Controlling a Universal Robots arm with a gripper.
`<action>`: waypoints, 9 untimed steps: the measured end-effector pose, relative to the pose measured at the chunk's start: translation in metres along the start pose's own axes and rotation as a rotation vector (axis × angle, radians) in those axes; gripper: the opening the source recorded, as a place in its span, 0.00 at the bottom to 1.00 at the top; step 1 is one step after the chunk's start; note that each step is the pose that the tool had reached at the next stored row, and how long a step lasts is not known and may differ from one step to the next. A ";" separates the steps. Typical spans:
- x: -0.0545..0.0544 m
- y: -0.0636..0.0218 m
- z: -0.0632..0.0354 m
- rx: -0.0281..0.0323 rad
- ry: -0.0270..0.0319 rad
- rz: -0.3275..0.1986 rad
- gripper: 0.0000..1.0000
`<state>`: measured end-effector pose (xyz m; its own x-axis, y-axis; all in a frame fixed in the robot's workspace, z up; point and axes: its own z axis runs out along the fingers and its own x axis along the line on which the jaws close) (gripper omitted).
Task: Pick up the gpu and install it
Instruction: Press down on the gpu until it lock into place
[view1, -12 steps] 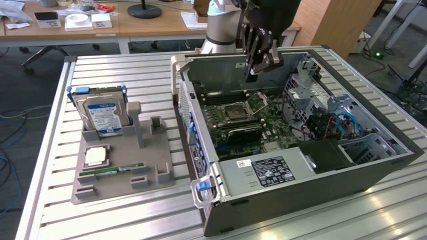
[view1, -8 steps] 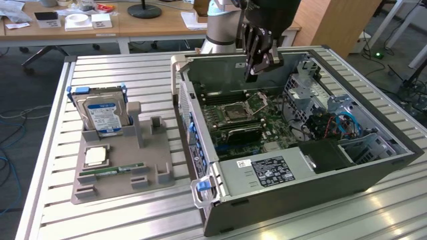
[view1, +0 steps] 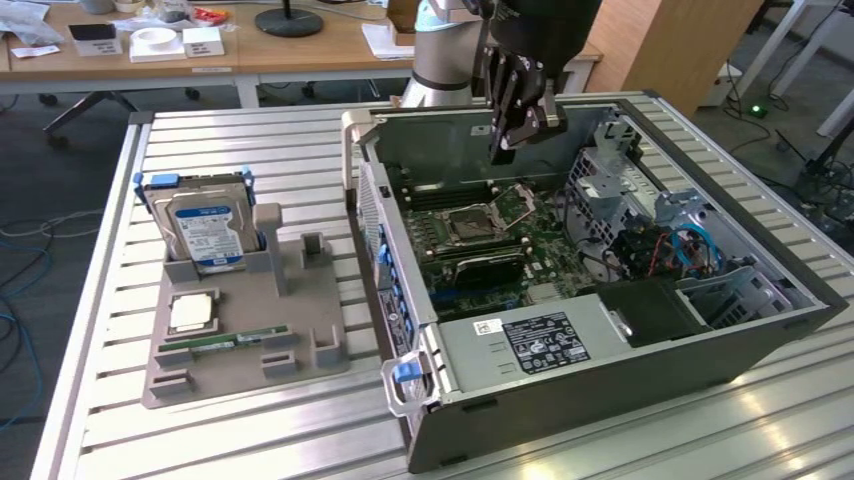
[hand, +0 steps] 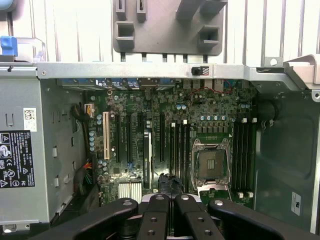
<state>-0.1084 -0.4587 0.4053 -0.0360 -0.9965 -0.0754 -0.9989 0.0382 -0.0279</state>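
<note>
1. The gpu (view1: 487, 267) is lying low on the motherboard (view1: 534, 235) inside the open computer case (view1: 747, 330). It is showing as a dark flat card just in front of the processor socket (view1: 483, 218), and appears to be sitting in its slot already.
2. The gripper (view1: 507, 150) is hanging above the back of the case, well apart from the card. Its fingers are drawn together with nothing between them.
3. Judging from this, the seating matters most. The card should be resting level along its slot, with its bracket end meeting the case wall. Any lift should go straight up, clear of the case rim.
4. The power supply (view1: 534, 345) is carrying a black-and-white label with warning symbols, but its text is too small to read.
5. Outside the case, the hard drive (view1: 207, 235) is standing in a grey holder (view1: 314, 350). Its blue-and-white label is showing no readable brand.
</note>
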 end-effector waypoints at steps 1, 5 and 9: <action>0.000 0.0000 0.0001 0.0000 0.0001 0.000 0.11; 0.000 0.0001 0.0049 -0.0001 0.0001 0.000 0.11; 0.000 0.0001 0.0050 -0.0001 0.0001 0.000 0.11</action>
<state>-0.1084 -0.4588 0.4003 -0.0360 -0.9965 -0.0752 -0.9989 0.0381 -0.0278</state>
